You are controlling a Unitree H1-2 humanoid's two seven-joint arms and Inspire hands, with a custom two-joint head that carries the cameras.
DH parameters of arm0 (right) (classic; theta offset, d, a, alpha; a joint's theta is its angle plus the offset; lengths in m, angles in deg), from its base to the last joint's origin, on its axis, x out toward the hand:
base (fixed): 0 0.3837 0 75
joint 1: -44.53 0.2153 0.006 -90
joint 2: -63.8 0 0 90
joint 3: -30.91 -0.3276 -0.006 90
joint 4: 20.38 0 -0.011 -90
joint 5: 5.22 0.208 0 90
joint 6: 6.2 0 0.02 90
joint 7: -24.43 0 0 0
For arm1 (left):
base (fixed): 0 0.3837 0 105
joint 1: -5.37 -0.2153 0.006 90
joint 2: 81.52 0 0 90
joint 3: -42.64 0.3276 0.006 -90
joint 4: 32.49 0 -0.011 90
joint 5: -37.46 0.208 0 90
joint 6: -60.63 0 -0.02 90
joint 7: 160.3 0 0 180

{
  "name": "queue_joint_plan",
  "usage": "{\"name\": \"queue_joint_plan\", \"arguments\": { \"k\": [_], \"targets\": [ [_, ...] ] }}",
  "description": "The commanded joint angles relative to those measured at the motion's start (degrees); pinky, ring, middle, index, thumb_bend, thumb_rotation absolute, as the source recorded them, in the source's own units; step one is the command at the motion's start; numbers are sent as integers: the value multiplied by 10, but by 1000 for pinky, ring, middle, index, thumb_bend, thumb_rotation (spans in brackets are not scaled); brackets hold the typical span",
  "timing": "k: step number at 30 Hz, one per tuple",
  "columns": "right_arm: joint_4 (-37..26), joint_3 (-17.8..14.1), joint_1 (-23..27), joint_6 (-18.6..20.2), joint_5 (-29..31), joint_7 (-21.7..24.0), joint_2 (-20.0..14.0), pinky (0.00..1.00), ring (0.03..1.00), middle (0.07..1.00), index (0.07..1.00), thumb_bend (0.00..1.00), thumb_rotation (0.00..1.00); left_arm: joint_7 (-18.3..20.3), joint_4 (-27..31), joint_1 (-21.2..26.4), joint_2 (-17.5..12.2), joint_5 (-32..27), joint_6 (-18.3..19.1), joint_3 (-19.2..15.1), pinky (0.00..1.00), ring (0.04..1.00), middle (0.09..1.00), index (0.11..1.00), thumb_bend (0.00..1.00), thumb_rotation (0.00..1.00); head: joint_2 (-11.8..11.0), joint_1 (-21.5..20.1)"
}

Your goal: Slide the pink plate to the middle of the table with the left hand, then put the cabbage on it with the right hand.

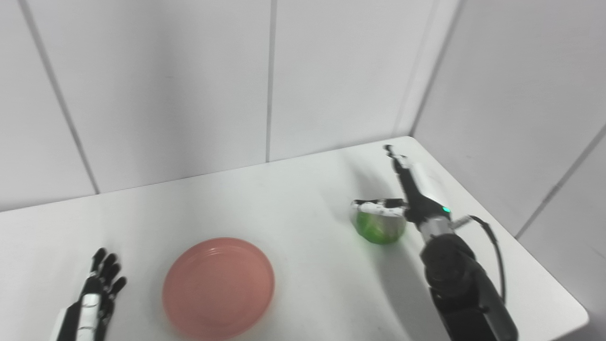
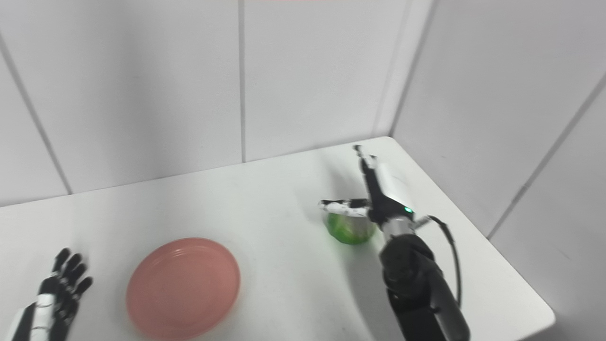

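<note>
The white table [image 1: 293,199] fills the lower half of the frame, running to a corner of the walls at upper right. There is one table, one plate, one cabbage and two hands.

The pink plate [image 1: 218,287] lies flat at lower centre-left, a little left of the table's middle, with nothing on it. It looks round, so it has no long axis to mind.

The right hand [image 1: 402,189] reaches in from the lower right on its black forearm. Its fingers [image 1: 395,158] point up and away toward the far corner, spread and straight, while the thumb [image 1: 376,205] lies crosswise over the top of the cabbage [image 1: 381,227]. So the hand is open and closed on nothing, though the thumb looks to be touching or just above the cabbage; I can't tell which.

The cabbage is a small green ball at right of centre, resting on the table well apart from the plate. It sits just left of the right palm, under the thumb, so closing the fingers leftward and down around it should be the thing to do, I'd judge. From there the plate lies down and to the left.

The left hand [image 1: 99,284] is at the bottom left corner, fingers apart and holding nothing, near the plate's left rim but not touching it. It is far from the cabbage.
</note>
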Motion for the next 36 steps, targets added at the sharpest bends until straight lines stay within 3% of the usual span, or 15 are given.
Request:
{"name": "queue_joint_plan", "arguments": {
  "k": [1,3,9,20,22,25,30,36],
  "targets": [
    [-3,8,19,-3,-27,5,-8,995,975,956,953,1000,346,11,-6,11,-14,-15,-33,-11,1000,1000,1000,1000,723,968,0,-4],
    [1,12,19,-3,-43,15,-1,1000,982,959,960,1000,350,19,-16,12,-17,-23,-41,-14,1000,1000,1000,1000,702,976,-2,-6],
    [6,-9,22,-3,-52,68,27,1000,1000,989,960,964,328,23,-9,8,-25,-33,-19,-14,1000,1000,1000,1000,707,974,1,-9],
    [16,-40,29,-3,-95,130,51,849,956,971,944,931,231,27,2,5,-24,-48,-9,-20,1000,1000,1000,1000,671,993,2,-5],
    [18,-43,31,-3,-106,132,54,950,975,964,941,921,221,25,4,4,-24,-45,-3,-20,1000,1000,1000,1000,679,1000,2,-5],
    [17,-44,32,-3,-155,139,56,988,986,955,939,923,232,28,4,4,-24,-46,-5,-20,1000,1000,1000,1000,679,1000,2,-4],
    [8,-67,35,-3,-224,161,73,1000,1000,942,935,918,242,31,5,3,-22,-47,-12,-18,1000,1000,1000,1000,677,999,4,-1],
    [14,-91,39,-3,-241,173,84,1000,1000,965,933,923,217,28,10,2,-18,-44,-11,-17,1000,1000,1000,1000,689,982,7,2]
  ]
}}
